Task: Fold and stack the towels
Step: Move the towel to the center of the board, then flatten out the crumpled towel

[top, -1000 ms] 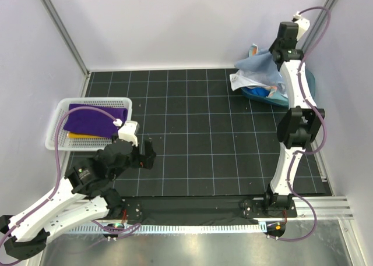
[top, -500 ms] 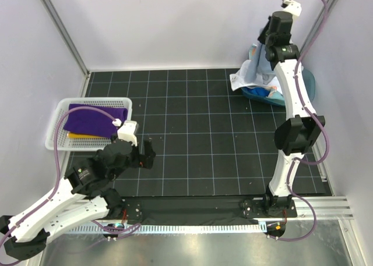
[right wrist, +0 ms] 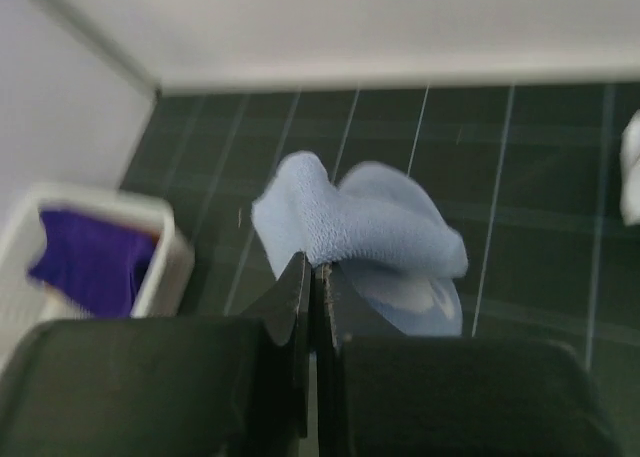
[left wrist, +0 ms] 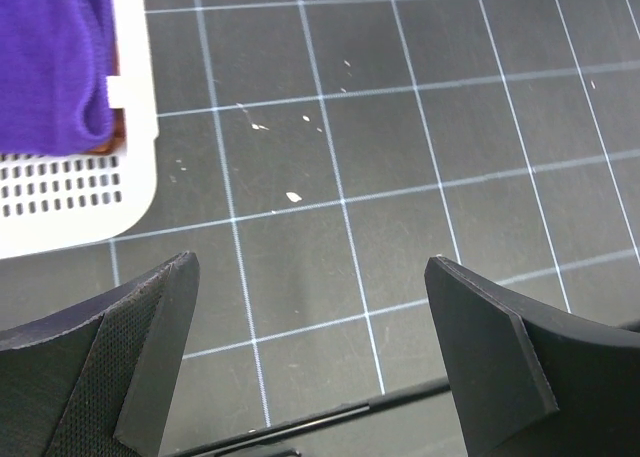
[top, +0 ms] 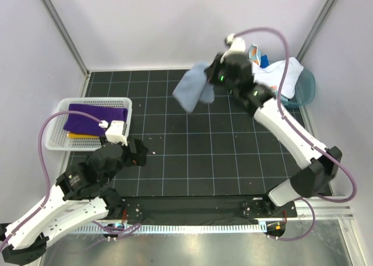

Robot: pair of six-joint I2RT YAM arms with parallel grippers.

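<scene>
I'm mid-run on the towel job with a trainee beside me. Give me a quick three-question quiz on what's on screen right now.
1. True or false: the right end effector is shut on a pale blue towel.
2. Which towel lies on top in the white mesh basket? A) a white towel B) the purple towel C) a bright blue towel
3. Fill in: the left end effector hovers over the black grid mat, its jaws ____ and holding nothing.
Key: 1 true; 2 B; 3 open.
</scene>
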